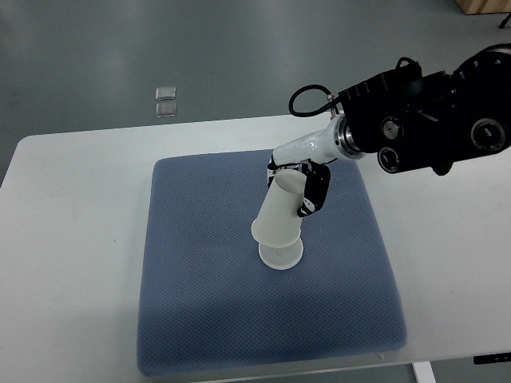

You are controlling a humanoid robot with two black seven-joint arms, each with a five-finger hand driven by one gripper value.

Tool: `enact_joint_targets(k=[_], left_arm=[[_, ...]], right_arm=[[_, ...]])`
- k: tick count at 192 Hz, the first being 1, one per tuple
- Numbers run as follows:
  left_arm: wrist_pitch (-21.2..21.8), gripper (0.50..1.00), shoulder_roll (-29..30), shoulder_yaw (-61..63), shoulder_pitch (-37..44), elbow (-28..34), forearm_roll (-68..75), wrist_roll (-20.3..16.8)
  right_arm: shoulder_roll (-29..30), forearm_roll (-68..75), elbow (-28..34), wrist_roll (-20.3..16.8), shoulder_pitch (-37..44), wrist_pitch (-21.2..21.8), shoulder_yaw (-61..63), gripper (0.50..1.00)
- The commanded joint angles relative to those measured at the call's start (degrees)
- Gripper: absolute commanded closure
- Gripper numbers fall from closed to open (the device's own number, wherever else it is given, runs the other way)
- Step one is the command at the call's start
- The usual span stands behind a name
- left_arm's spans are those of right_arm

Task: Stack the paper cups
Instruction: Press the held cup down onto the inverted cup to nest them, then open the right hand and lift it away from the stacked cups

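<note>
A white paper cup (281, 211) is held tilted in my right hand (306, 185), which reaches in from the right and is shut on its upper part. The cup's wide mouth points down over a second white cup (281, 255) that stands mouth-down on the blue mat (200, 303). The held cup's rim overlaps the top of the lower cup; I cannot tell if it is seated on it. The left arm does not show.
The blue mat lies on a white table (72, 239). The black right forearm (435, 124) hangs above the table's far right. Two small clear objects (166, 101) lie on the grey floor beyond the table's far edge.
</note>
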Motion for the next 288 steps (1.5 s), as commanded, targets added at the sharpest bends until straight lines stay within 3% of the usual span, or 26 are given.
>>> enact_joint_targets(k=[1, 163, 252, 288], left_arm=[[0.0, 0.500, 0.0, 0.0, 0.0, 0.0, 0.0, 0.0], [0.0, 0.500, 0.0, 0.0, 0.0, 0.0, 0.0, 0.0], [0.0, 0.500, 0.0, 0.0, 0.0, 0.0, 0.0, 0.0], [0.0, 0.500, 0.0, 0.0, 0.0, 0.0, 0.0, 0.0]], right_arm=[[0.1, 0.0, 0.0, 0.0, -0.2, -0.3, 0.0, 0.746], [0.8, 0.3, 0.0, 0.1, -1.1, -1.5, 0.8, 0.738], [0.7, 0.3, -0.1, 0.1, -1.2, -1.9, 0.8, 0.701], [0.5, 0.4, -0.1, 0.2, -1.2, -1.8, 0.9, 0.656]])
